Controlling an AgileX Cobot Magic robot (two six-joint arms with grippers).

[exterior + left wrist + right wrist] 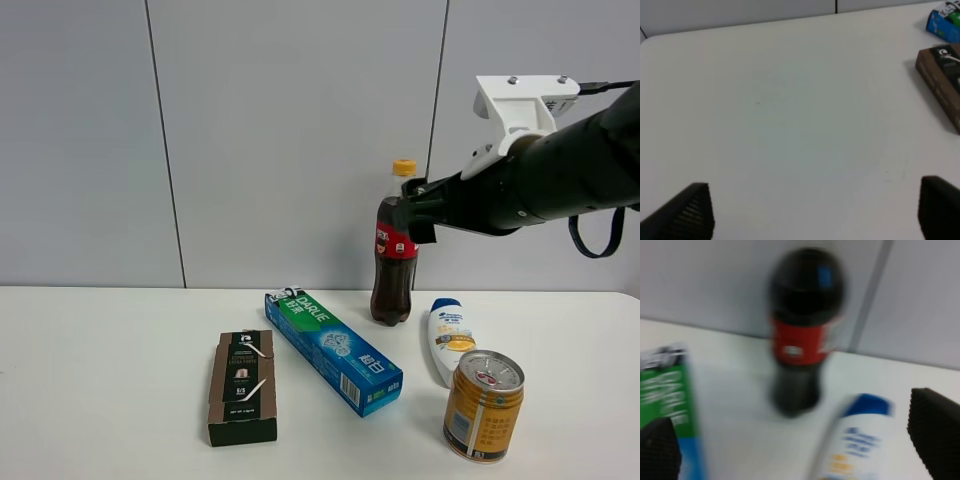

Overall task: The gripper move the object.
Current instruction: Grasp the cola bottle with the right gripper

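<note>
The cola bottle (pixel 394 270) stands upright right of centre by the back wall; the right gripper (pixel 412 216), jaws spread wide and empty, points at its shoulder from the frame's right; the left gripper (pixel 815 200), likewise spread, has no bottle in its view.

Bright even light, soft faint shadows, right wrist view heavily blurred

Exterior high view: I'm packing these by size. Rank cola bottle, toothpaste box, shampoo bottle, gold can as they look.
Toothpaste box, cola bottle: too alike to rank.
Gold can: nearest camera, so unsure.
Shampoo bottle: smallest.
</note>
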